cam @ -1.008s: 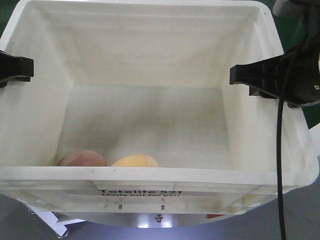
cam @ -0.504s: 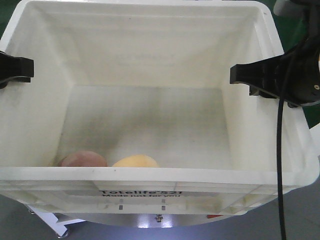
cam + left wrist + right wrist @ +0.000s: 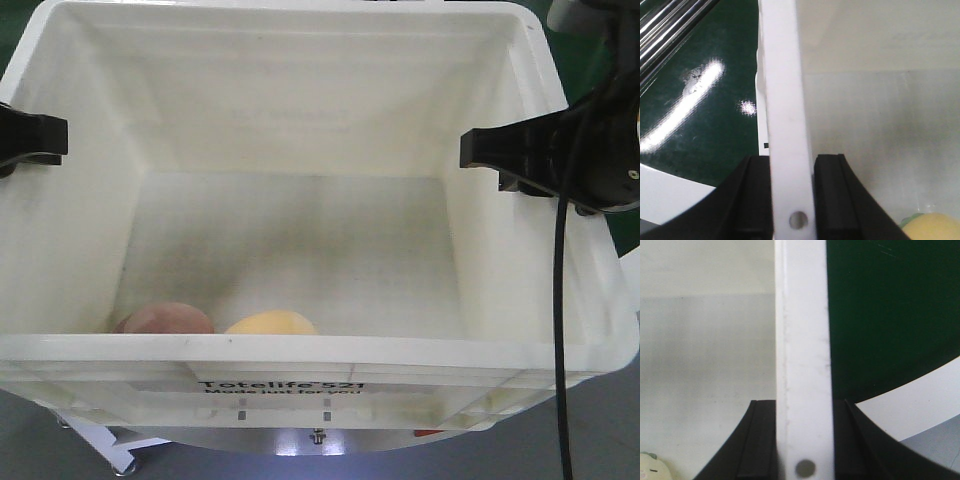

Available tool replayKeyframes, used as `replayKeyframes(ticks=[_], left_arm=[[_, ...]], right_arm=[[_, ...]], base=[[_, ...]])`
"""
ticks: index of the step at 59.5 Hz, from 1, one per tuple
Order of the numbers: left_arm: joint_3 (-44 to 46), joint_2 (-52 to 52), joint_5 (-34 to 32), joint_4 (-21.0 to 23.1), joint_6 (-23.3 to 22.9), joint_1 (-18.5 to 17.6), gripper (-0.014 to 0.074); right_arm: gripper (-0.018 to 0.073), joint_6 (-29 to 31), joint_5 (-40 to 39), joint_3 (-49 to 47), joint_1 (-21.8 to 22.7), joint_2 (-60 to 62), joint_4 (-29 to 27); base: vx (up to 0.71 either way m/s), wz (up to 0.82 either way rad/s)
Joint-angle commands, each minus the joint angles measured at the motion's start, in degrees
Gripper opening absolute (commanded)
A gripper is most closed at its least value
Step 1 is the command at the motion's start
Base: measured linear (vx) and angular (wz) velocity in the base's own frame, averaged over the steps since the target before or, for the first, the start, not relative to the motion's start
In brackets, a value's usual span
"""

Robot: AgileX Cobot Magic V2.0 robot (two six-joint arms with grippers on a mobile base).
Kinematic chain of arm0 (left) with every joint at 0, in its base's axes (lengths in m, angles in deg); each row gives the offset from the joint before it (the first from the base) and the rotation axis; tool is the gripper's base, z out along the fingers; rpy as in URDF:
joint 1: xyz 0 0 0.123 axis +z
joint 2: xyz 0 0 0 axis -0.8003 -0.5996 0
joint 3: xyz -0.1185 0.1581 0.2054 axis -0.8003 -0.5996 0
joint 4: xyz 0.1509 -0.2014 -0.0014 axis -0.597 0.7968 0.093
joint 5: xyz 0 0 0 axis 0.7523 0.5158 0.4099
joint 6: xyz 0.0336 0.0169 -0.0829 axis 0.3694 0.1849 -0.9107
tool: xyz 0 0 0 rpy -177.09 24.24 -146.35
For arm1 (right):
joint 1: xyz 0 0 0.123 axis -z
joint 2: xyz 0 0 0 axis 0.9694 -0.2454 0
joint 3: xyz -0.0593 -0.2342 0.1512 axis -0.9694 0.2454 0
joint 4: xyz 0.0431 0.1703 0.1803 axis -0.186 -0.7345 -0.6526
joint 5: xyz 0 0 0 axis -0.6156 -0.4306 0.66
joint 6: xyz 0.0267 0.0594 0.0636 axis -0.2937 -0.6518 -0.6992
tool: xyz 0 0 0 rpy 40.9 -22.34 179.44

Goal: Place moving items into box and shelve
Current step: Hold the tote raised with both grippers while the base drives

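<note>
The white box (image 3: 320,350) fills the front view, with black "Totelife 521" print on its near wall. Two moving items lie on its floor by the near wall: a pinkish-brown plush fruit (image 3: 165,318) and a yellow-orange one (image 3: 270,322). My left gripper (image 3: 30,135) is shut on the box's left rim (image 3: 785,100), one black finger on each side of the wall. My right gripper (image 3: 500,150) is shut on the right rim (image 3: 802,330) in the same way. The yellow fruit (image 3: 935,227) shows inside the box in the left wrist view.
A black cable (image 3: 560,300) hangs from the right arm down past the box's right corner. A white frame piece (image 3: 100,445) and grey floor show below the box. Green surface (image 3: 705,110) lies outside the left wall, with shiny metal rails (image 3: 670,20) beyond.
The box's near wall has stayed in place in the front view. Both grippers keep the same hold on the rims, and the two fruits lie where they were.
</note>
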Motion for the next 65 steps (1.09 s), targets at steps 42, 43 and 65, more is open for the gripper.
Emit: replayKeyframes(ticks=[42,43,65], left_arm=[[2.0,1.3,-4.4,-6.0,-0.5,0.4,0.0064],[2.0,1.3,-4.4,-6.0,-0.5,0.4,0.0064],[2.0,1.3,-4.4,-6.0,-0.5,0.4,0.0064]], right_arm=[[0.0127,-0.4,-2.3,-2.1,0.7,2.4,7.7],[0.0127,-0.4,-2.3,-2.1,0.7,2.4,7.7],[0.0127,-0.4,-2.3,-2.1,0.7,2.4,7.7]], base=[[-0.03,0.10],[-0.07,0.28],[-0.09,0.36]])
